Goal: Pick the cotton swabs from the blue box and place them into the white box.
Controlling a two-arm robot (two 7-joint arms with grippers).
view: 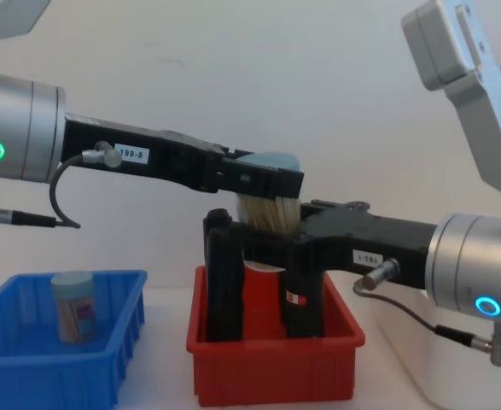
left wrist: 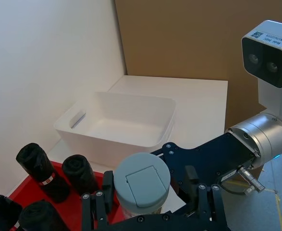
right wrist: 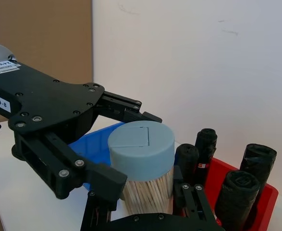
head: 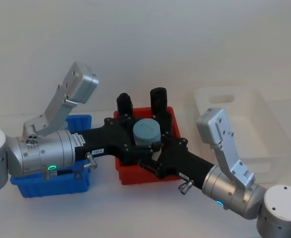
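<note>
The left gripper is opening its fingers around a small clear cylindrical jar of cotton swabs, releasing it just under the pale blue-grey lid. Lower on the jar, the right gripper grips the stick-filled body. Directly beneath sits a red plastic bin of tall black cylinders. Off to the fingers' left, a second jar stands in the low ribbed blue box. To their right lies the large white tub.
</note>
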